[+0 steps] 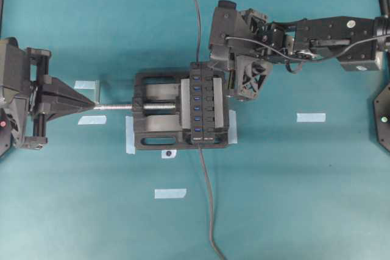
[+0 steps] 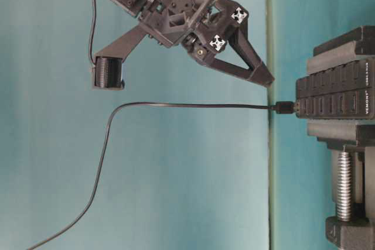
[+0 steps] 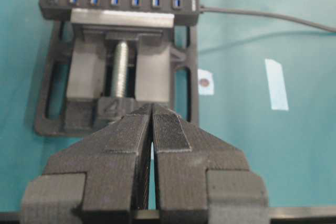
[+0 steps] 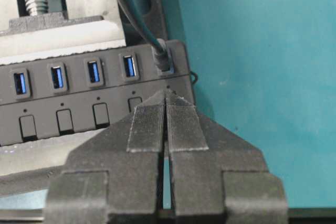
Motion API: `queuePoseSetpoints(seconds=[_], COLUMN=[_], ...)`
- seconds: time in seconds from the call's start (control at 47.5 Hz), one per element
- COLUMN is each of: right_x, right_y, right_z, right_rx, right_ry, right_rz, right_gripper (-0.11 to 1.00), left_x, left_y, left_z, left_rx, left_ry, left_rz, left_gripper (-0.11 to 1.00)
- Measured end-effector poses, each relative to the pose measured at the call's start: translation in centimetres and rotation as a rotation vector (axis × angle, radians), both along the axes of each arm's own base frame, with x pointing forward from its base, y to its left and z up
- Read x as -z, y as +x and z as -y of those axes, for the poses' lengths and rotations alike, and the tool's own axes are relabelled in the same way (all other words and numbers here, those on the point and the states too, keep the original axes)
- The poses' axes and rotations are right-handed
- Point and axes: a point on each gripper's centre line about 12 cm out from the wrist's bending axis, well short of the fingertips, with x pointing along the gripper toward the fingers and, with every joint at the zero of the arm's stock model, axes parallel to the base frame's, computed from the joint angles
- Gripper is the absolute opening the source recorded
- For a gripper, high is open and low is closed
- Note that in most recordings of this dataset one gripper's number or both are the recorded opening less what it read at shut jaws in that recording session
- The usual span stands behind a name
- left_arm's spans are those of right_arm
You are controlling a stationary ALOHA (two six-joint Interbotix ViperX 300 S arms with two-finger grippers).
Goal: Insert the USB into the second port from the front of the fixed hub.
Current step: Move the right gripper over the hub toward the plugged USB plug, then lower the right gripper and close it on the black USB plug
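Finding: the USB (image 4: 161,59) is seated in the end port of the fixed hub (image 4: 79,103), not the second. Its long axis stands square out of the port face.

The right gripper (image 4: 166,95) is closed and empty. In its wrist view its tips sit over the button row and the plug is just beyond them at 12 o'clock.

The left gripper (image 1: 91,105) is also closed and empty. It sits by the vise (image 1: 152,135) screw tip at 9 o'clock overhead, well apart from the plug.

Judgement: the right arm is nearer and must open before grasping across the plug body.
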Motion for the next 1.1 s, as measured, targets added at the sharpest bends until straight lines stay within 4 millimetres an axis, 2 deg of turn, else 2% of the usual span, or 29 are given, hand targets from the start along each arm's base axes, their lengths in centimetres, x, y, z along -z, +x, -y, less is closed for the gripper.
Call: queuePoseSetpoints(seconds=[0.295, 0.464, 0.59, 0.759, 0.822, 1.096], right_x=[0.25, 0.02, -0.02, -0.23, -0.1, 0.03], right_y=[0.16, 0.42, 0.47, 0.64, 0.65, 0.73], right_z=[0.34, 0.38, 0.39, 0.37, 0.37, 0.32], right_rx=[0.006, 0.005, 0.005, 0.004, 0.004, 0.004], right_ry=[-0.003, -0.009, -0.01, -0.011, -0.01, -0.008], right_rz=[0.01, 0.039, 0.045, 0.051, 0.048, 0.045], right_gripper=[0.02, 0.13, 0.34, 0.8, 0.91, 0.87], left_x=[0.02, 0.0, 0.0, 0.14, 0.19, 0.29], left_y=[-0.01, 0.0, 0.0, 0.0, 0.0, 0.05], left_z=[0.0, 0.0, 0.0, 0.0, 0.0, 0.0], left_rx=[0.0, 0.0, -0.001, 0.0, 0.0, 0.0], left_ry=[0.0, 0.0, -0.001, 0.0, 0.0, 0.0], left_rz=[-0.002, 0.0, 0.0, -0.006, -0.009, -0.014], left_gripper=[0.0, 0.0, 0.0, 0.0, 0.0, 0.0])
